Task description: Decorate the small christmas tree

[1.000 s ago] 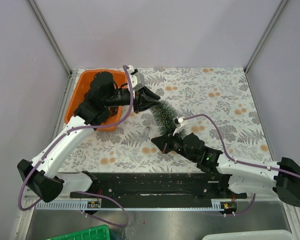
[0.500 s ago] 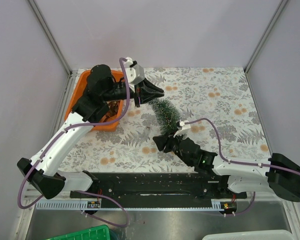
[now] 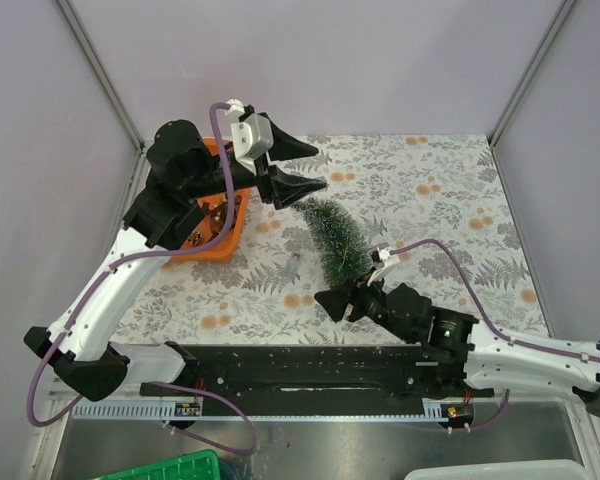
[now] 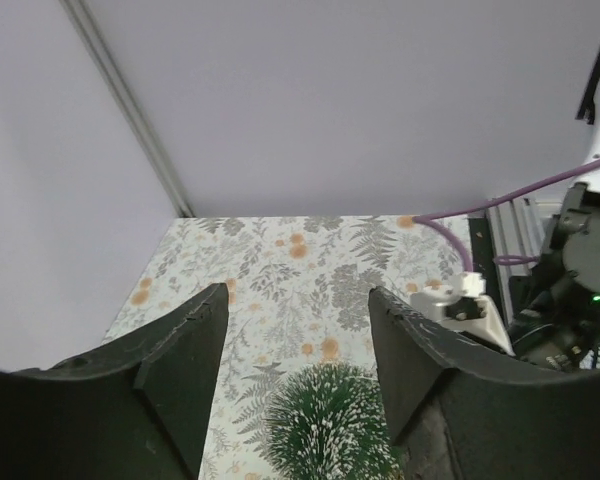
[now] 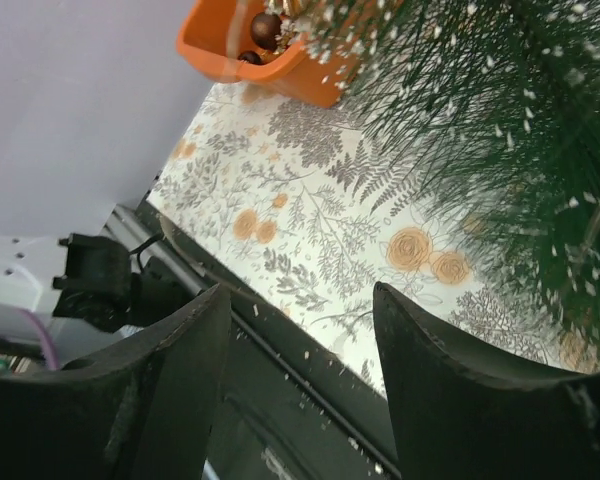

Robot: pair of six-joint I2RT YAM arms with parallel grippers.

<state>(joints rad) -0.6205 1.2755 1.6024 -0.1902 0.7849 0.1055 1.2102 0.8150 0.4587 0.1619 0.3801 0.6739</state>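
The small christmas tree [image 3: 336, 238], dark green with white-tipped bristles, stands on the flowered table mat with neither gripper touching it. My left gripper [image 3: 318, 167] hangs open just behind and left of it. In the left wrist view the tree's frosty top [image 4: 330, 425] shows low between the fingers [image 4: 180, 360]. My right gripper [image 3: 332, 300] is open in front of the tree, near the table's front edge. In the right wrist view the tree's bristles [image 5: 520, 130] fill the upper right, beyond the empty gripper [image 5: 300, 300].
An orange tray [image 3: 227, 231] with small brown and gold ornaments [image 3: 218, 214] sits at the back left, partly under the left arm; it also shows as tray [image 5: 280, 60] in the right wrist view. A black rail [image 3: 300, 365] runs along the near edge. Grey walls enclose the table.
Both grippers have opened and let go of the tree. The left gripper rose; the right arm pulled back toward the near edge. The tree now stands free.
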